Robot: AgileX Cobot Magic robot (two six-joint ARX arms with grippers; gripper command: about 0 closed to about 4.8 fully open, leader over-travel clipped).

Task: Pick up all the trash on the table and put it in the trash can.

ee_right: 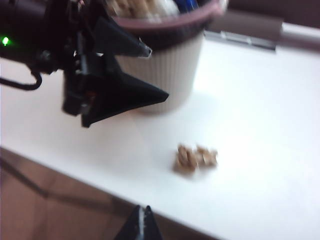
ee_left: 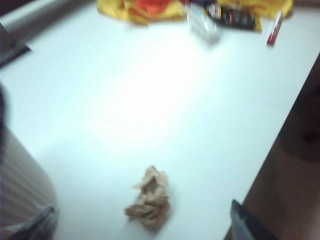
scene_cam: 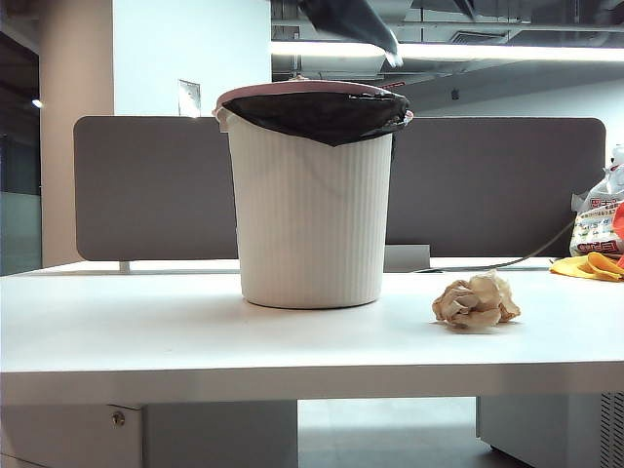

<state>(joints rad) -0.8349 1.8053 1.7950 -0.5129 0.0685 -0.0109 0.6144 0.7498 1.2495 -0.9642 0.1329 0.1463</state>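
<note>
Trash point(scene_cam: 476, 301) left near table point(scene_cam: 195, 331) front edge, right of can point(scene_cam: 312, 205); L gripper point(ee_left: 145, 225) jaws wide above it, R gripper point(ee_right: 141, 227) closed empty; next: L descends, grabs.

We see a smooth white table point(scene_cam: 195, 331) with a faint sheen, its thick front edge matt. At the centre of the exterior view stands the trash can point(scene_cam: 312, 214), off-white ribbed plastic, with a pinkish rim and a thin, slightly glossy black bag liner point(scene_cam: 322, 112). To its lower right lies one ball of trash point(scene_cam: 476, 300), rough, creased tan paper. Behind runs a matt grey-brown divider panel point(scene_cam: 146, 185). At the right edge sit a shiny printed plastic bag point(scene_cam: 597, 226) and a soft yellow cloth point(scene_cam: 590, 265).
</note>
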